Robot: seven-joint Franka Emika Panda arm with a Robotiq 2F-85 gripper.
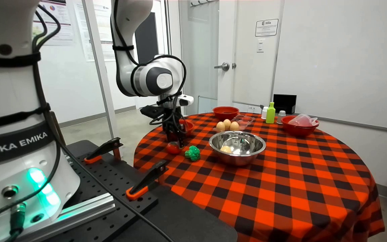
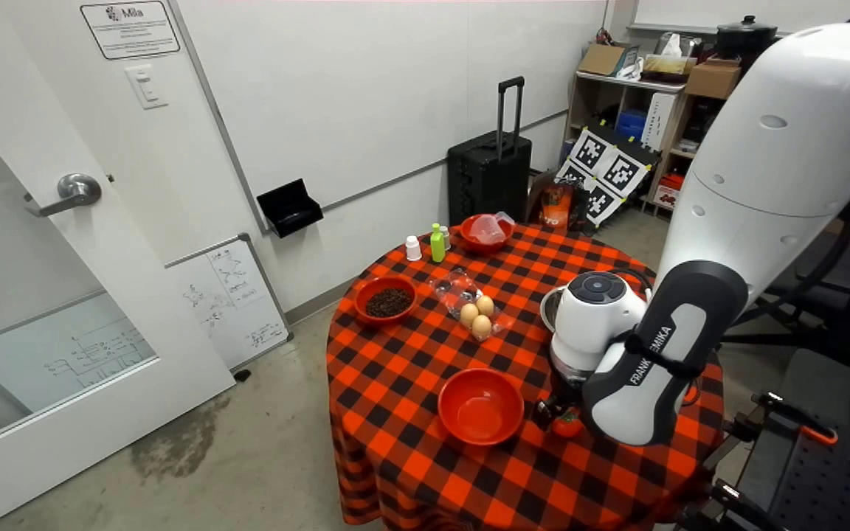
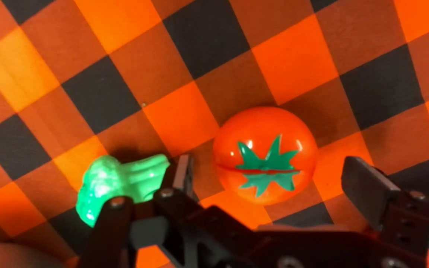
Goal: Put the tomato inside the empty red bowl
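Note:
The tomato (image 1: 173, 148) is a shiny red ball with green leaf marks. It rests on the checkered cloth and also shows in an exterior view (image 2: 567, 425) and the wrist view (image 3: 266, 149). My gripper (image 3: 270, 175) is open and points down over it. In the wrist view the tomato lies between the two fingers, with a gap on each side. The gripper also shows in an exterior view (image 1: 175, 139). The empty red bowl (image 2: 481, 407) stands upright beside the gripper. In an exterior view the bowl (image 1: 189, 127) is partly hidden behind the gripper.
A green broccoli (image 3: 121, 182) lies just outside one finger. A steel bowl (image 1: 237, 158) holds a yellowish round thing. Three eggs (image 2: 478, 317) sit by a transparent carton. Red bowls hold dark beans (image 2: 386, 300) and a transparent plastic item (image 2: 485, 230). A green bottle (image 1: 270, 113) stands farther back.

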